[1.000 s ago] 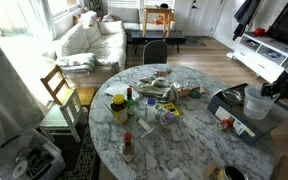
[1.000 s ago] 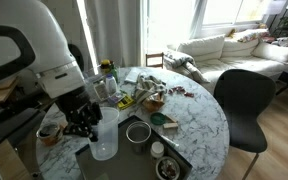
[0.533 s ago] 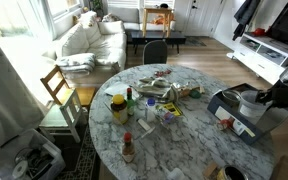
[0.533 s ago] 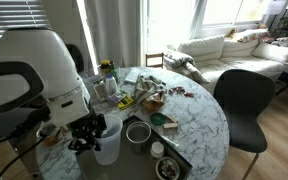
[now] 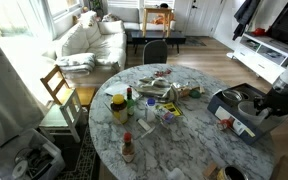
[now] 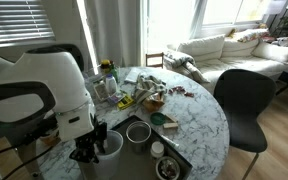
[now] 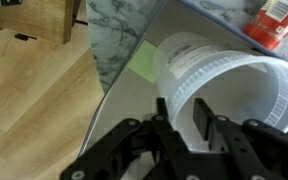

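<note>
Gripper (image 7: pixel 184 112) jaws stand a narrow way apart, astride the wall of a translucent plastic cup (image 7: pixel 234 85), one finger (image 7: pixel 164 118) outside the rim and the other inside. Whether they press the wall or only flank it cannot be told.

The cup stands upright at the edge of the round marble table (image 5: pixel 184 140), in the end of a gray tray (image 5: pixel 227 100) close to the robot. In an exterior view the gripper (image 6: pixel 90 150) comes down beside the cup (image 6: pixel 110 143), with a metal bowl (image 6: pixel 137 132) just next to it in the same tray (image 6: pixel 176 160).

Seen from the wrist, a pale green note (image 7: pixel 144 62) lies just beside the cup, a red-capped bottle (image 7: pixel 274 22) sits beyond it, and wooden floor (image 7: pixel 34 100) shows below the table edge. A yellow jar (image 5: pixel 118 107) stands well apart, across the table.
</note>
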### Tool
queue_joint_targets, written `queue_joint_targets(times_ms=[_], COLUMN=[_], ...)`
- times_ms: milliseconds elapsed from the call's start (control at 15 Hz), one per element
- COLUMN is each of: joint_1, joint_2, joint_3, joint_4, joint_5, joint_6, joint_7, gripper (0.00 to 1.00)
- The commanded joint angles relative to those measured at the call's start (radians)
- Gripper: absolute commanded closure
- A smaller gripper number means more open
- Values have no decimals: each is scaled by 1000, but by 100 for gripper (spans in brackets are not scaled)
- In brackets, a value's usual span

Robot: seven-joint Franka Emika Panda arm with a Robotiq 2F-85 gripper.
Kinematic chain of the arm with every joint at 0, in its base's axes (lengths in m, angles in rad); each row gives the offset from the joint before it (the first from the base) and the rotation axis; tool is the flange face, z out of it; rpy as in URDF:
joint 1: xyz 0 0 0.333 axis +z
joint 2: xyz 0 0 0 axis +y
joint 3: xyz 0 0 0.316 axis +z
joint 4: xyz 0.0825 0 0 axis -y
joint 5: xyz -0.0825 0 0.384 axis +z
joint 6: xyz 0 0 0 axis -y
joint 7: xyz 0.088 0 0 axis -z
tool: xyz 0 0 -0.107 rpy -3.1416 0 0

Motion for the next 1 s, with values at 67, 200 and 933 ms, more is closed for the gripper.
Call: queue_joint_targets(times_ms=[67,200,933], joint_1=[-18,-26,-7], joint_2=[-21,-82,-294], joint_3=[19,34,118], joint_4=[5,12,212], joint_5=[1,-19,150], joint_6=[-19,-65,-464], joint_7=[17,27,88], gripper=[27,12,0])
